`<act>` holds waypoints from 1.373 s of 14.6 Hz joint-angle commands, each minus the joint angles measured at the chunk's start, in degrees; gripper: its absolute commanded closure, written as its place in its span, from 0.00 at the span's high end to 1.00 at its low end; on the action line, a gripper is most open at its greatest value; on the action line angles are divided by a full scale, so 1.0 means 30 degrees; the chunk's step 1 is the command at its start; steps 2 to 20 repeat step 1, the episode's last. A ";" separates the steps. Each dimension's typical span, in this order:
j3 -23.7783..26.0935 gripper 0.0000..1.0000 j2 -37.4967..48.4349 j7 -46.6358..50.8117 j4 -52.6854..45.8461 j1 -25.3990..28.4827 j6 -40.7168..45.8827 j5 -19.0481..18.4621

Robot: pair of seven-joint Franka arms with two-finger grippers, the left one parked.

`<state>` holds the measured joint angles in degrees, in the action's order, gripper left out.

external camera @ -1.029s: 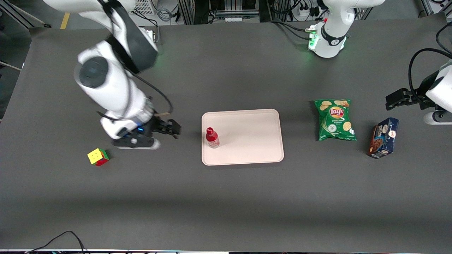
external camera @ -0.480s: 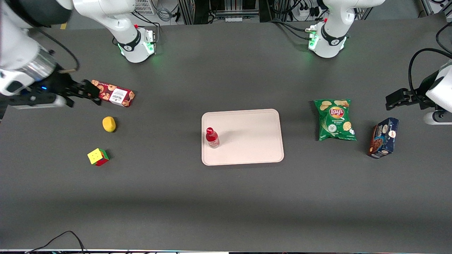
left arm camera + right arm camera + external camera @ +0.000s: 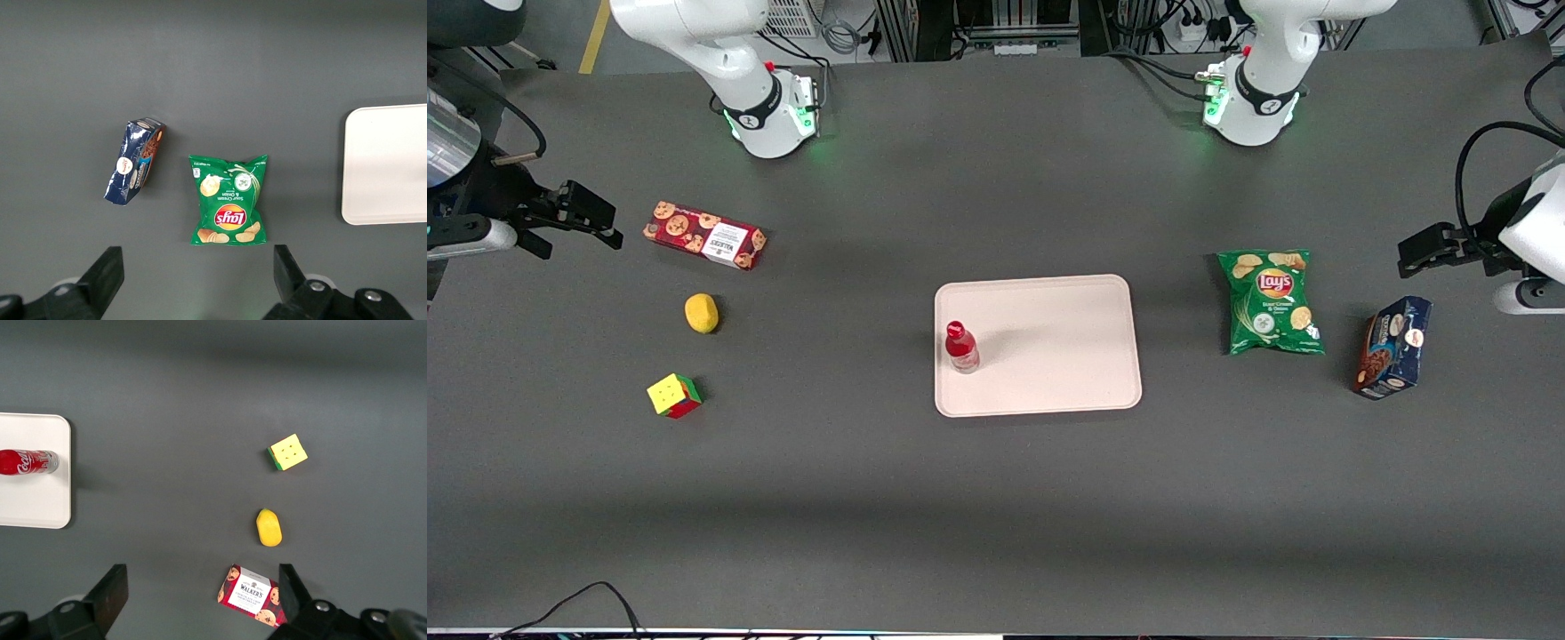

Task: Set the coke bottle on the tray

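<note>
Basically done: the coke bottle (image 3: 961,347) stands upright on the tray (image 3: 1049,356), cap up, just inside the tray edge that faces the tool, so the task reads as complete from how things lie. That spot makes sense as the first bit of tray reached from the working arm's end of the desk (image 3: 996,498).

The tool (image 3: 574,218) hangs at the working arm's end of the desk, well apart from the bottle, fingers spread wide with nothing between them; the right wrist view shows both fingers with only the desk and the red cookie box lying on it, far below, in the gap. It looks parked clear of everything, probably so the bottle is not knocked over.

Near the tool: the red cookie box (image 3: 705,235) lies flat just beside it toward the tray, the yellow lemon-like object (image 3: 702,313) sits a bit farther off and closer to the front camera, and the cube (image 3: 674,395) closer again.

Far from the tool, past the tray, lie 1 green chip bag (image 3: 1270,300) and 1 blue box (image 3: 1392,347), both untouched and irrelevant.

Risk, as a guess: the bottle sits close to the rim, so a bump could tip it off.
</note>
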<state>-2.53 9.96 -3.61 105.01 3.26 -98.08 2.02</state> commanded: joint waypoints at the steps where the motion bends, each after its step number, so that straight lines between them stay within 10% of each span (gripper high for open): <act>1: -0.0007 1.00 -0.0623 0.0001 -0.1046 0.0173 0.0319 -0.0994; 20: -0.0007 1.00 -0.0623 0.0001 -0.1046 0.0173 0.0319 -0.0994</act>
